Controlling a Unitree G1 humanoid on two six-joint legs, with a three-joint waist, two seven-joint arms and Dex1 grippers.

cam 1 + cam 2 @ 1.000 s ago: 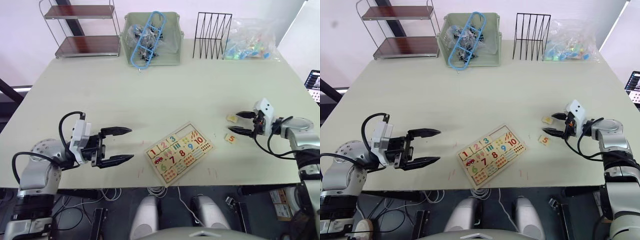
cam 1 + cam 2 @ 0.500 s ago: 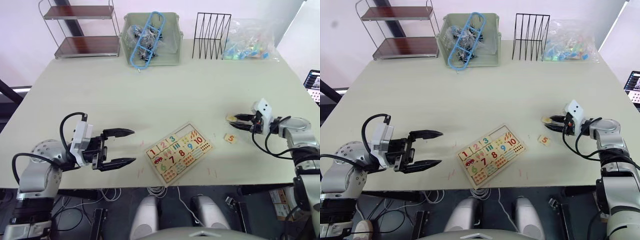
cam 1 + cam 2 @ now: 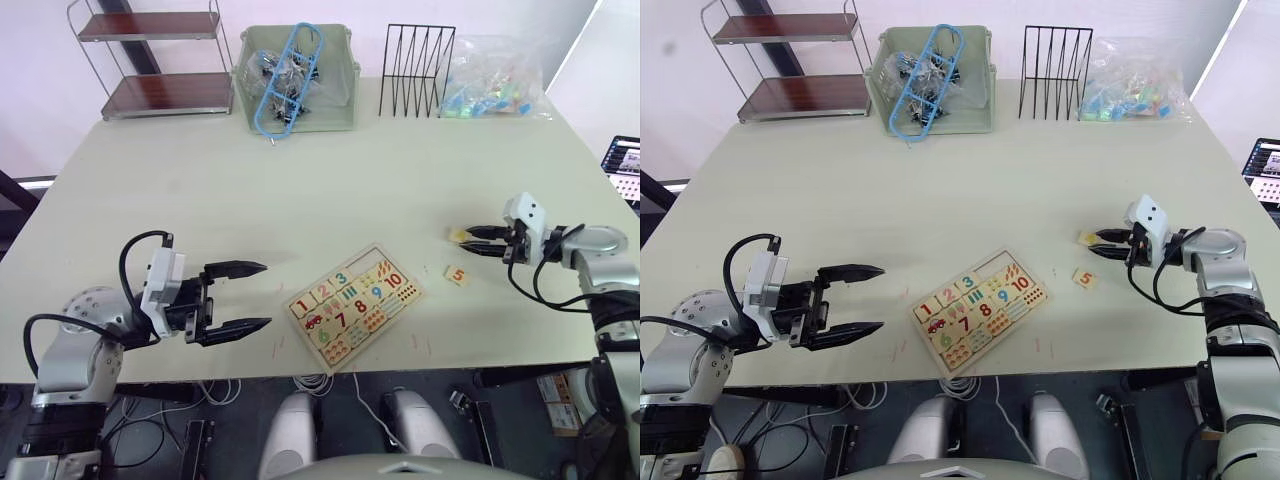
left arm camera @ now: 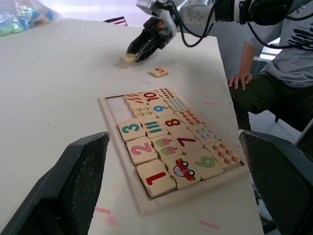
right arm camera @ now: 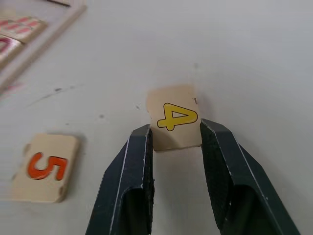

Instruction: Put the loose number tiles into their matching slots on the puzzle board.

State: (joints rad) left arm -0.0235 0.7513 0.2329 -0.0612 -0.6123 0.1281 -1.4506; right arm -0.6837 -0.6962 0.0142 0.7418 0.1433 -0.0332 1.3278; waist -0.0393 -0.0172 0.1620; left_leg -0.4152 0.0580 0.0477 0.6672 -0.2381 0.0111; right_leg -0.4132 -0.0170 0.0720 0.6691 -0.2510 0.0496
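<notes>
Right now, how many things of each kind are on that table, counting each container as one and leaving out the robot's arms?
Loose number tiles: 2 (4 tile, 5 tile)
Puzzle board: 1
Metal shelf: 1
Green basket: 1
Black wire rack: 1
Clear plastic bag: 1
Total: 7

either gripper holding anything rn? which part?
The right gripper is shut on the number 4 tile, its fingertips pinching the tile's two opposite side edges at the near end. The left gripper is open and holds nothing.
</notes>
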